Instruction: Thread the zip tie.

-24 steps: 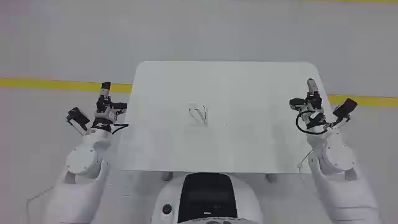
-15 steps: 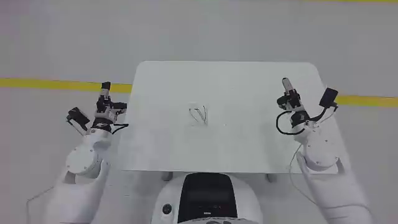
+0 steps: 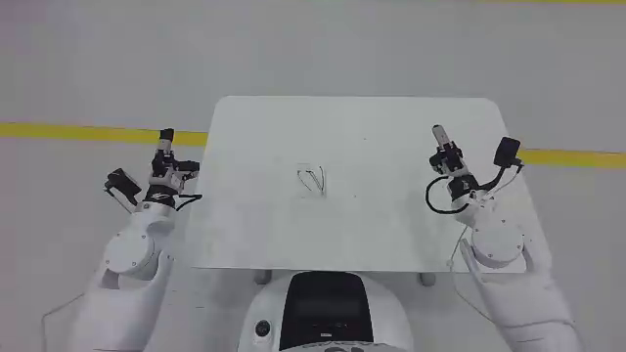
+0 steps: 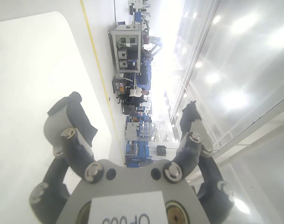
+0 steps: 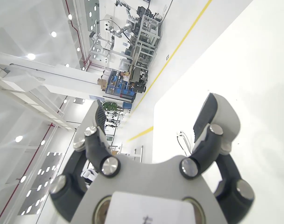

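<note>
While the left gripper (image 3: 166, 137) stays beside the table (image 3: 391, 215), the top view shows the right gripper (image 3: 438, 133) moved inward toward the mid-table zip tie (image 3: 312, 178). Left wrist view: jaws spread, empty. Right wrist view: jaws spread, zip tie ahead, pickup likely next.

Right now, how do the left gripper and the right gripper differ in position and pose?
The left gripper is off the table, beside its left edge; the right gripper is above the table's right part. The left gripper points straight ahead; the right gripper angles inward. Both are open and empty, and apart from the zip tie at mid-table.
</note>
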